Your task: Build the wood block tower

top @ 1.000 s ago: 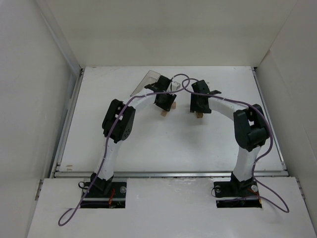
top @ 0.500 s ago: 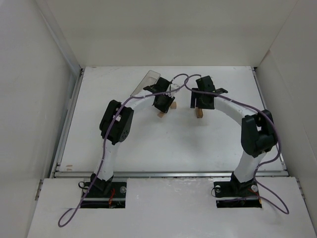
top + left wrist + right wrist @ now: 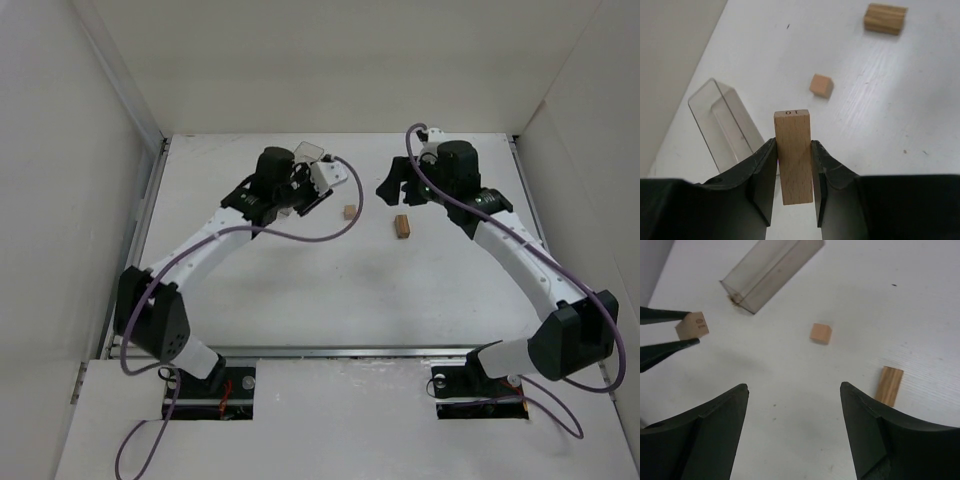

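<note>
The tower (image 3: 402, 227) is barely begun: a low tan piece flat on the table (image 3: 300, 300), probably a few blocks laid together, though I can't tell how many. It lies below the right fingers (image 3: 715, 430) and close to one fingertip, and well ahead of the left fingers (image 3: 762, 170), off to their right. The right fingers stand wide apart with nothing between them, I'd guess so that they are free to steady the base or take another piece. A small cube (image 3: 349, 212) sits alone ahead of their gap, between the two arms and apart from the tower, likely waiting its turn. The left fingers are pinched on a long block (image 3: 792, 125), gripping its two long sides so that the stamped end sticks out past the tips. That hold leaves the end and the broad face free, which should make it easy to lay down on the stack. Just to the left of those fingers lies a clear box (image 3: 725, 125) on its side, open end facing them, seemingly where the pieces come from.
</note>
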Motion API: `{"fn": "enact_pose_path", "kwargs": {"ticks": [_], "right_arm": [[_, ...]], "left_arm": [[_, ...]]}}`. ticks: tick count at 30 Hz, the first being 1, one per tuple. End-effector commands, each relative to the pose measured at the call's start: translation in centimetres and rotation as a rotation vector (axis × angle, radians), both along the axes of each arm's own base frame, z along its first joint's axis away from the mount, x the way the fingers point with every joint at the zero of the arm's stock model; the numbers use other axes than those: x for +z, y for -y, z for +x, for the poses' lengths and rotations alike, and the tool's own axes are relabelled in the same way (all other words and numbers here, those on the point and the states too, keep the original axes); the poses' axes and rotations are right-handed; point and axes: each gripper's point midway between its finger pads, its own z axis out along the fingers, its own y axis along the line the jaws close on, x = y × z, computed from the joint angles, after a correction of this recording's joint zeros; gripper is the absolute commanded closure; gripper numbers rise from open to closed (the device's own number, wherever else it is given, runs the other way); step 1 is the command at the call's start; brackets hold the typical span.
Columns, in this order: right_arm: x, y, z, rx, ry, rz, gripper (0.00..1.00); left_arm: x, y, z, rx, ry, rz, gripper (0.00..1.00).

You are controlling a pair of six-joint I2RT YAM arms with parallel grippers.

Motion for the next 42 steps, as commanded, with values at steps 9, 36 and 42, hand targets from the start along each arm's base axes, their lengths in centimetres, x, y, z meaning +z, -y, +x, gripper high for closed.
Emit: {"fn": "enact_pose_path", "kwargs": {"ticks": [9,36,42], "right_arm": [[3.8,-5.5,-4.0,0.311,0.076,0.270,0.30],[2.7,-9.0,-3.8,0.386,0.020,0.283,0.88],[2.8,-8.8,-3.4,0.341,0.011,0.268,1.00]], "left_arm": [[5.6,6.8,-7.4,-0.457,0.253,-0.268,1.00],[5.3,8.1,-7.4,-0.455,0.258,-0.291,1.00],[5.0,8.3,-7.5,-0.436,0.238,-0.299,0.85]]}}
